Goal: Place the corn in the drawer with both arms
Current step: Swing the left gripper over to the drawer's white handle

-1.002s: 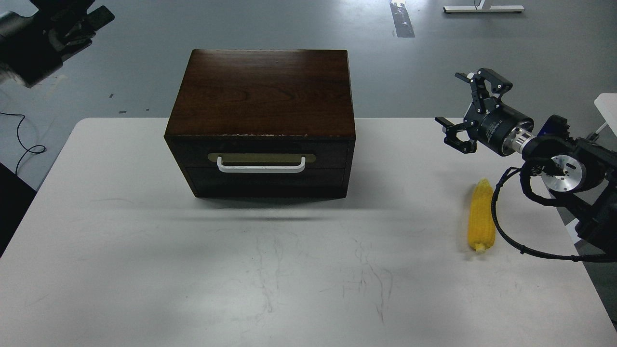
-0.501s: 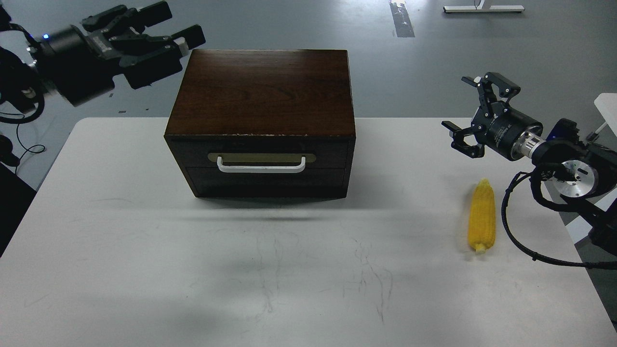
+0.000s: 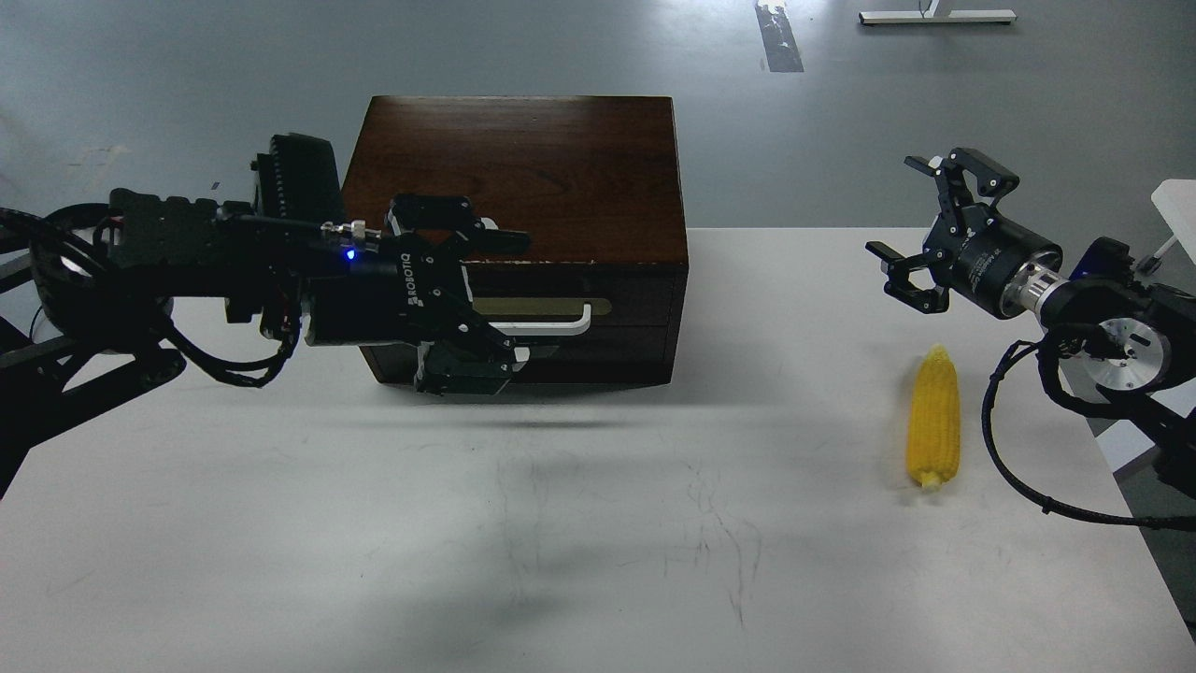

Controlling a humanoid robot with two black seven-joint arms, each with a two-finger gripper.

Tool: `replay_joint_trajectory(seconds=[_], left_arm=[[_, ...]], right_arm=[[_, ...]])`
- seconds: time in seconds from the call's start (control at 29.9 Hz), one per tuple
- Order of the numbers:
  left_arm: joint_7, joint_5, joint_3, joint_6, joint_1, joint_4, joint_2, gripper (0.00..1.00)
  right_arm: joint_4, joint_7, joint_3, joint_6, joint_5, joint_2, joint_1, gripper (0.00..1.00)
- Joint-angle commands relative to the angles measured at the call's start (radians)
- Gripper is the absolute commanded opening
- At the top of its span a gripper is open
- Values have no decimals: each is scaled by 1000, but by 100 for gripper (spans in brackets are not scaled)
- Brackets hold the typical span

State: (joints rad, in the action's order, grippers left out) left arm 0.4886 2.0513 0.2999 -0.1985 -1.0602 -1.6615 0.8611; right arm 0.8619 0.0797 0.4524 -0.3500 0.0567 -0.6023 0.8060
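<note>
The corn (image 3: 934, 428) lies on the white table (image 3: 280, 523) at the right, tip pointing away from me. The dark wooden box (image 3: 523, 168) stands at the table's back middle. Its drawer (image 3: 640, 294) is closed, and the right part of its white handle (image 3: 561, 326) shows. My left gripper (image 3: 537, 297) is open in front of the handle's left half, one finger above it and one below, hiding that half. I cannot tell if it touches the handle. My right gripper (image 3: 902, 207) is open and empty, in the air behind the corn.
A black cable (image 3: 1004, 458) loops down from my right arm just right of the corn. My left arm (image 3: 187, 271) stretches across the table's left back part. The table's right edge lies close to the corn.
My left gripper has swung down from high up left of the box to the drawer front, around the handle. My right gripper has drifted slightly right. The corn has not moved.
</note>
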Motion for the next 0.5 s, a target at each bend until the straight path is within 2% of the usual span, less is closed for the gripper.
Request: replay_joint_trajectory(seconds=[0.0,0.1,0.3,0.47], left_arm=[[0,4,-46,-103,-62,2,-43,98],[0,4,-161,-202,-165,17,-71,98],[0,6,-212,-219,-218,117,-143,98],[0,4,-212,-220,-218,134,-157,98]], right_arm=[[0,0,0,0,0,-1,-8,100],[0,0,0,0,0,-1,-8,100],[0,0,0,0,0,-2,-10,100],[-1,0,0,0,0,-7,-13,100]])
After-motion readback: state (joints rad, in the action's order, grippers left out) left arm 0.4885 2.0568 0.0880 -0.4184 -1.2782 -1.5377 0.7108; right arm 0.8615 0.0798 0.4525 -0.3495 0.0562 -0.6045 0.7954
